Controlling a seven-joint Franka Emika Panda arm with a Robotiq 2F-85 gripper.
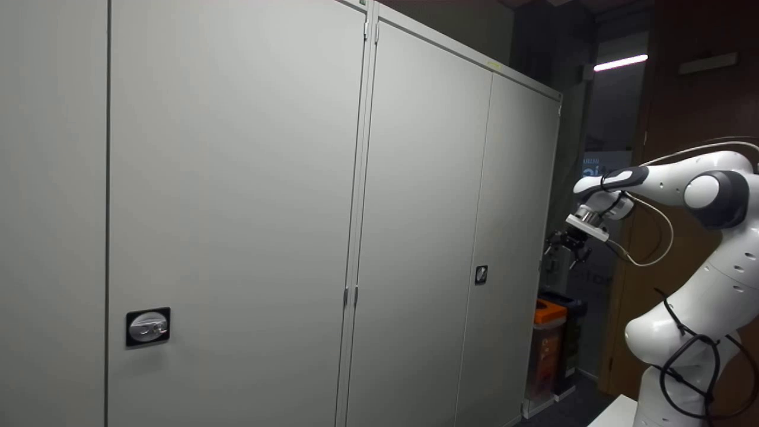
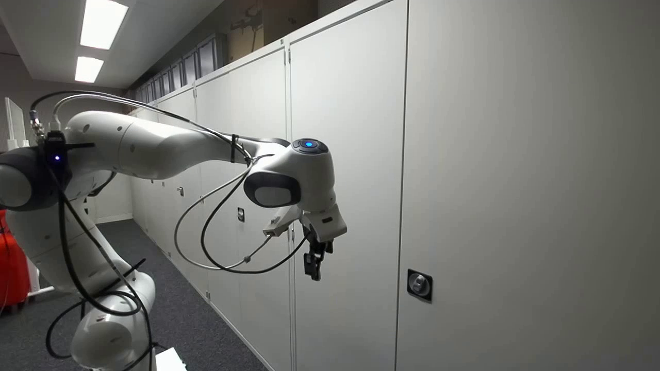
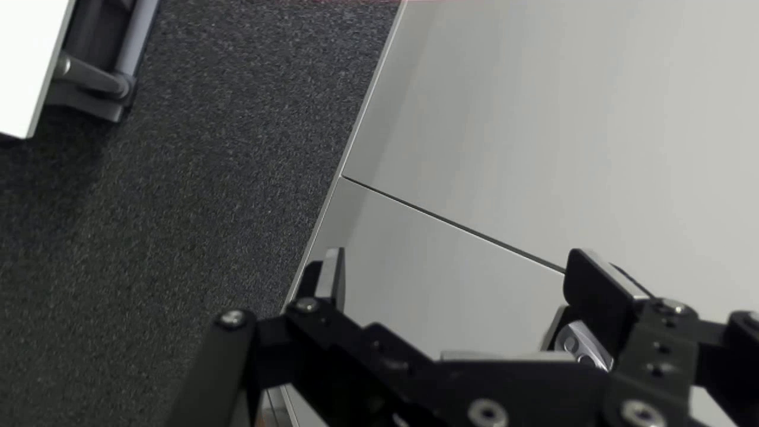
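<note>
A long run of tall, pale grey cupboards (image 2: 356, 103) stretches down the room, their doors flat and smooth, and the white robot arm (image 2: 165, 147) reaches out in front of them. Its gripper (image 3: 465, 279) hangs in the air, tipped downward, with the fingers (image 3: 596, 296) spread wide and the doors showing through the gap. In the wrist view a silver handle (image 3: 584, 344) peeps out at four o'clock, partly hidden by the gripper. In an exterior view a door handle (image 2: 420, 285) in a black plate sits just to the three o'clock side of the door seam (image 2: 401, 206); the gripper lies between nine and ten o'clock from it, well apart. Flecked dark carpet (image 3: 207, 225) runs up to the foot of the doors, at nine o'clock in the wrist view, with a white tabletop (image 3: 24, 53) corner and a metal bar (image 3: 138, 41) at ten. In an exterior view an orange-topped bin (image 1: 548, 311) stands beyond the last cupboard at four o'clock, and a strip light (image 1: 621, 63) glows at two. In an exterior view ceiling lights (image 2: 103, 23) shine at ten o'clock, grey boxes (image 2: 206, 56) line the cupboard tops between ten and eleven, and something red (image 2: 13, 268), cut off, stands between eight and nine.
</note>
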